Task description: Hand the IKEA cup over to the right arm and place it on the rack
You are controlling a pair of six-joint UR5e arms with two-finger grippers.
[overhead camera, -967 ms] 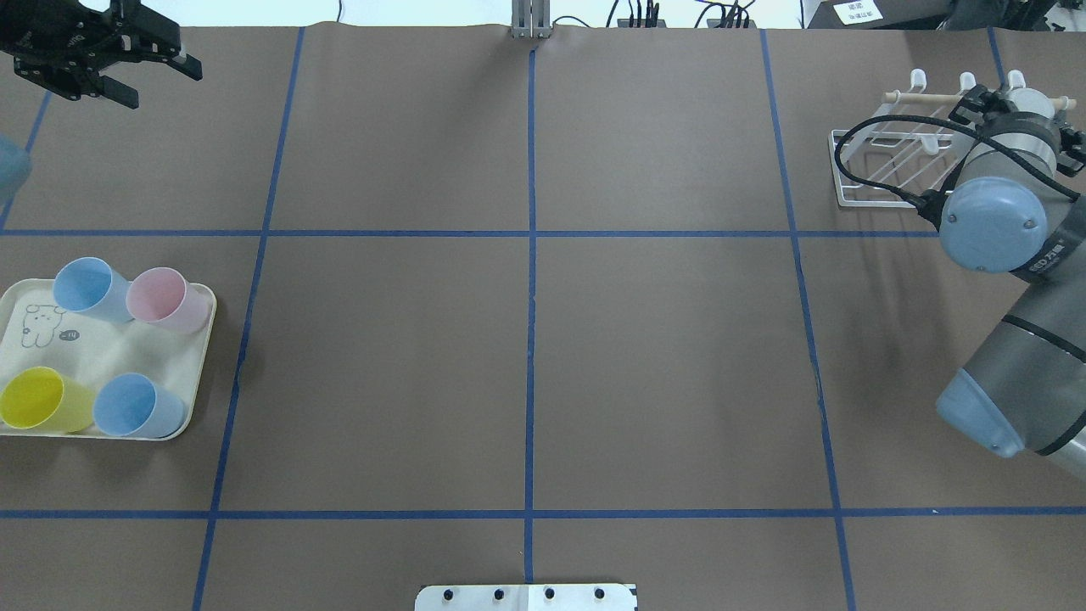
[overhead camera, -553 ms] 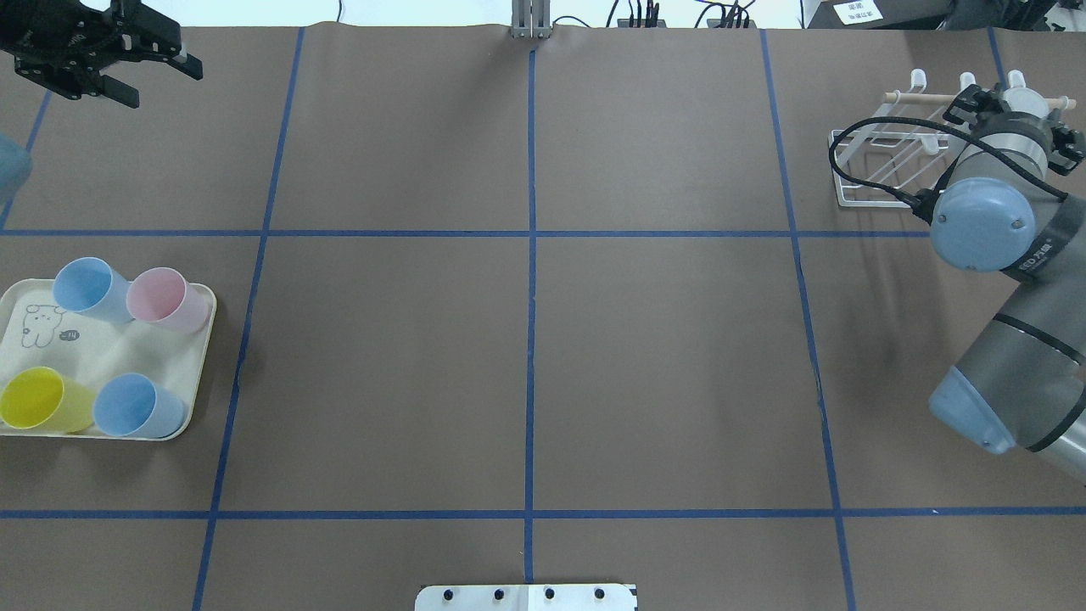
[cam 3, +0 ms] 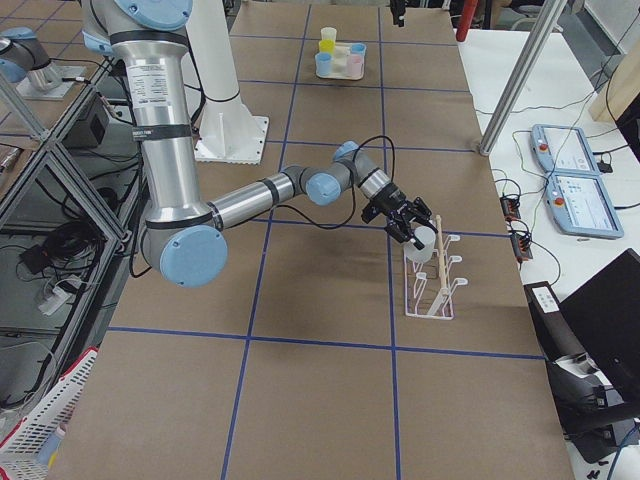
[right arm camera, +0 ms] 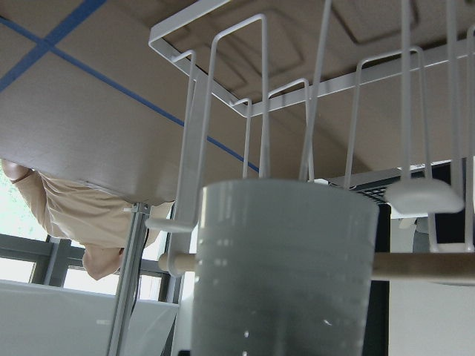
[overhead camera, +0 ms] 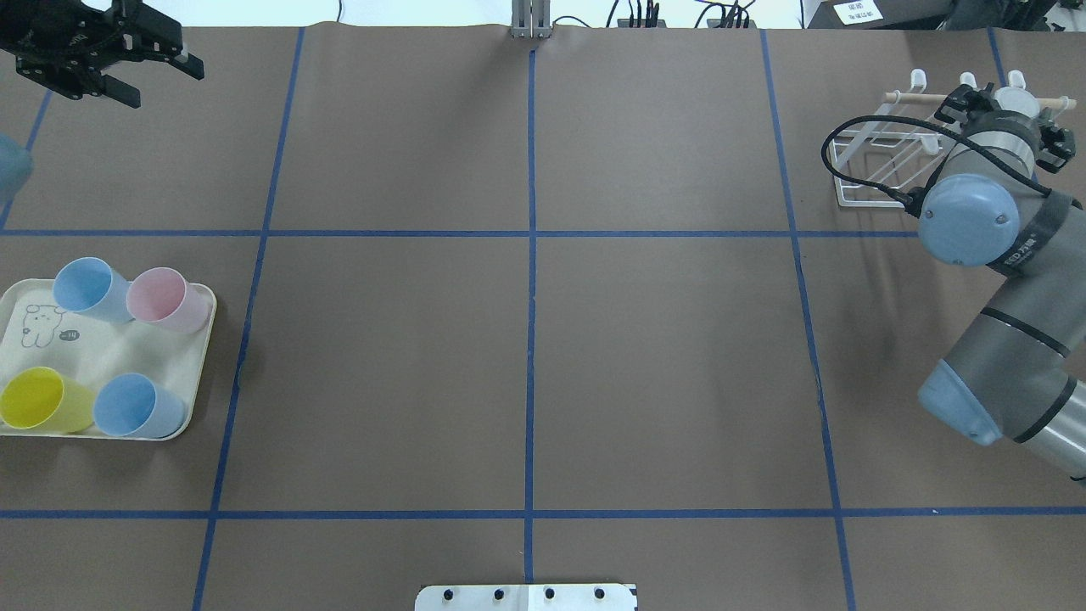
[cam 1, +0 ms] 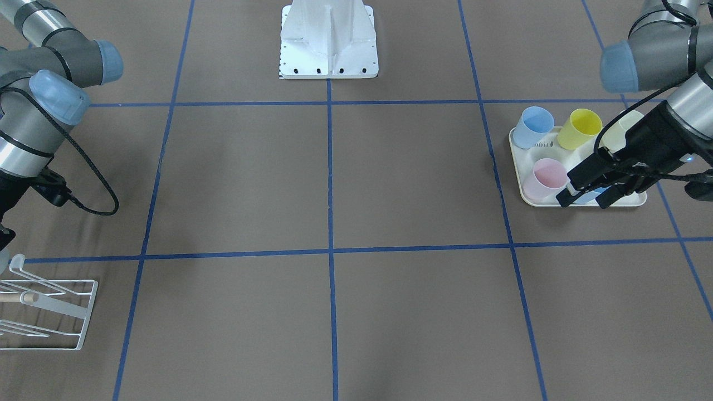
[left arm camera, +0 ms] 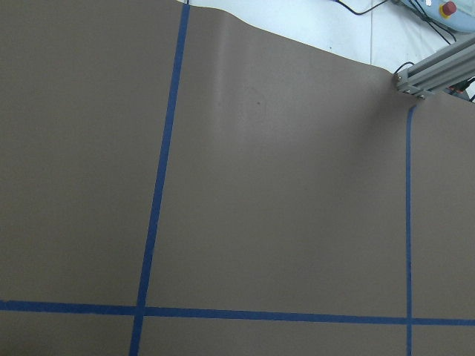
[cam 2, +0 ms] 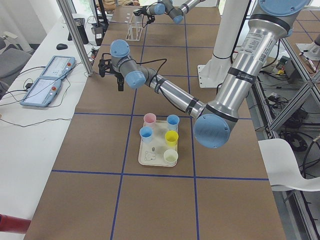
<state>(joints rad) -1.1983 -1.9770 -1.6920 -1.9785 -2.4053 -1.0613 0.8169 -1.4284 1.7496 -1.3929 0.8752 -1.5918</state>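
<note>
Right gripper point(cam 3: 413, 232) clamped white cup point(right arm camera: 286, 267) at rack point(overhead camera: 916, 97), upper right; best to line cup over prong, lower slowly; left gripper point(overhead camera: 165, 85) was spread, empty

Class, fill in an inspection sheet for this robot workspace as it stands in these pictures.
surface: brown table with blue tape grid
job's things: white cup held at the rack; five cups on the tray
clutter: nothing seen
hands: right hand shut on white cup; left hand open, empty, raised away from the tray
cables: black cable loops out from the right wrist
surroundings: two teach pendants on a side bench; chair; a person's beige sleeve
</note>
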